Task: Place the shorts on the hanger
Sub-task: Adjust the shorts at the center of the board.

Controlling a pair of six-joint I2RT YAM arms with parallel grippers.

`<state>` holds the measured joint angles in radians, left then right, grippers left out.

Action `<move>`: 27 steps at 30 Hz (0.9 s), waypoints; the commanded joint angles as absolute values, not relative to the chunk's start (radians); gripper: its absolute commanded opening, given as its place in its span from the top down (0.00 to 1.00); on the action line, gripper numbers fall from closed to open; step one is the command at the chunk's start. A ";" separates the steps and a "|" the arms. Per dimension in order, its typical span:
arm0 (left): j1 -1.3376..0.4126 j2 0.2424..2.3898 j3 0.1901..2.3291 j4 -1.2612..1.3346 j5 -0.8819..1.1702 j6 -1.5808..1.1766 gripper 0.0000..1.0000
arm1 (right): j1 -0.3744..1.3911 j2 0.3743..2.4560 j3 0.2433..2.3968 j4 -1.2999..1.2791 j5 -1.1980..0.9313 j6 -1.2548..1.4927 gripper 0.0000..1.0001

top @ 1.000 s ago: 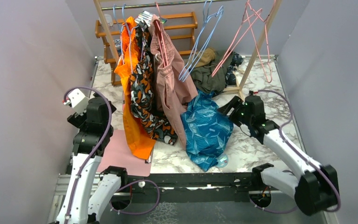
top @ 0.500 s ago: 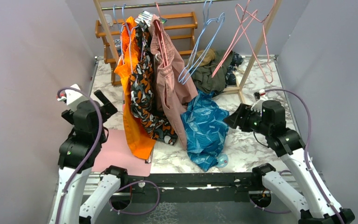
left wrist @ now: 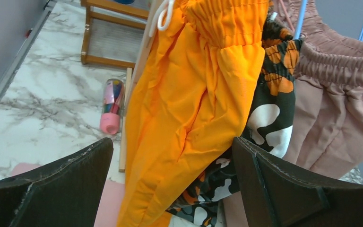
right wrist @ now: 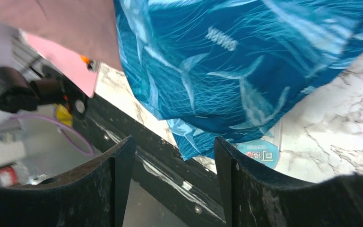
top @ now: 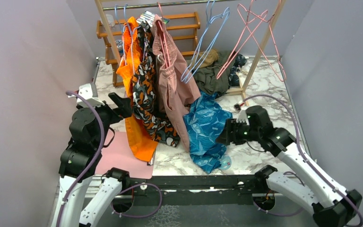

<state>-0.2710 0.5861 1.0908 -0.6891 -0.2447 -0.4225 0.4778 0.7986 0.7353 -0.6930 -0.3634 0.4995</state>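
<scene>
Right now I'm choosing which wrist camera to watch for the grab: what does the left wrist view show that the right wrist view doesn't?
Left wrist only: orange shorts, orange-black patterned shorts, a pink bottle. Right wrist only: the teal leaf-print shorts, a black rail. Both: pink shorts, the marble table, and an open hand, the left hand and the right hand respectively.

Three pairs hang side by side on the rail (top: pixel 179 4): orange shorts (top: pixel 134 132), orange-black patterned shorts (top: pixel 146 99), then dusty-pink shorts (top: pixel 172 90). Light blue hangers (top: pixel 202 48) dangle bare to their right. Behind them an olive clothes heap (top: pixel 215 75) lies on the marble table (top: pixel 264 85). A pink mat (top: pixel 118 161) sits near-left, and a pink bottle (left wrist: pixel 111 106) lies beside the rack's foot.
</scene>
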 commanded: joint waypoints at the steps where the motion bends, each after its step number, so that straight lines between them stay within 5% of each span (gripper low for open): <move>1: -0.287 0.562 1.059 -0.526 -0.185 -0.367 0.01 | 0.718 0.868 0.798 -0.634 -0.102 0.533 0.35; 6: -0.305 0.519 0.994 -0.527 -0.218 -0.306 0.01 | 0.913 0.946 0.824 -0.625 0.139 0.533 0.35; 23: -0.375 0.009 0.600 -0.366 -0.218 -0.220 0.01 | 1.111 1.169 0.775 -0.385 0.329 0.487 0.37; 27: -0.375 0.032 0.604 -0.369 -0.186 -0.213 0.01 | 1.147 1.237 0.777 -0.371 0.396 0.480 0.37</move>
<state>-0.3733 0.0086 0.6117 -0.4114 -0.1944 -0.2436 1.1168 1.1893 0.7727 -0.4126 0.2672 0.4961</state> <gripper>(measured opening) 0.989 0.634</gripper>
